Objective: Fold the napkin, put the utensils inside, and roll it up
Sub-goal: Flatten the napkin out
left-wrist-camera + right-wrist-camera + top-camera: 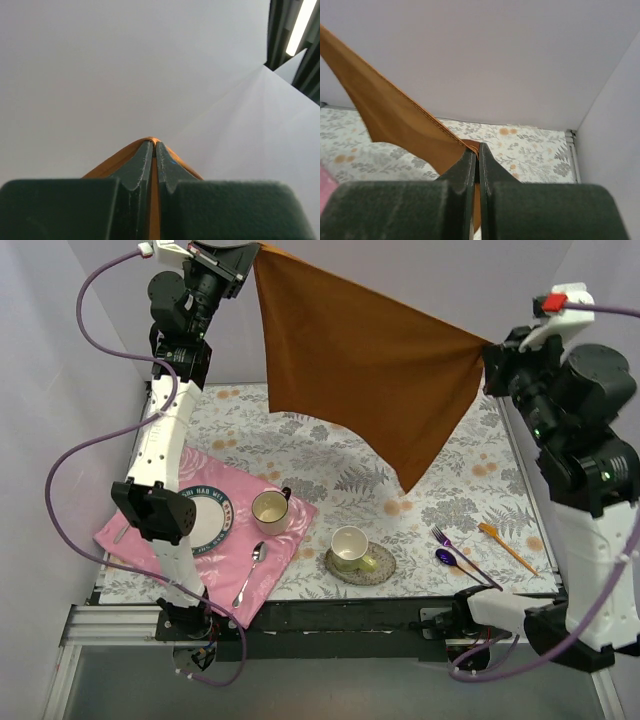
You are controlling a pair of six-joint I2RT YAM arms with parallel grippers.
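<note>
While both arms stand raised, the napkin point(360, 370) hangs spread in the air over the far half of the table point(330, 480).

**Left gripper** point(258, 252): clenched on the napkin's upper left corner, high at the far left. From the left wrist, the fingers point(140, 165) press together with an orange hem curving round their tips.

**Right gripper** point(487, 350): clenched on the napkin's right corner, lower than the left one, so the top edge slopes down from left to right. From the right wrist, the fingers point(465, 167) meet on the stitched corner and the cloth runs off to the upper left.

**Napkin, lower part**: one free corner points down toward the middle of the table. Whether it touches the surface cannot be told.

**Utensils**: these lie flat at the near right of the table, well apart from the napkin. The fork point(447, 540) and spoon point(447, 558) lie just beside each other, and the knife point(505, 545) is a little to their right, apart from both.

**Other items**:
- A pink cloth point(290, 535) lies at the near left.
- On it are a plate point(215, 520), partly hidden by the left arm, a cup point(270, 510) and a metal spoon point(250, 575).
- A second cup point(349, 545) stands on a saucer point(380, 565) just right of the pink cloth.
</note>
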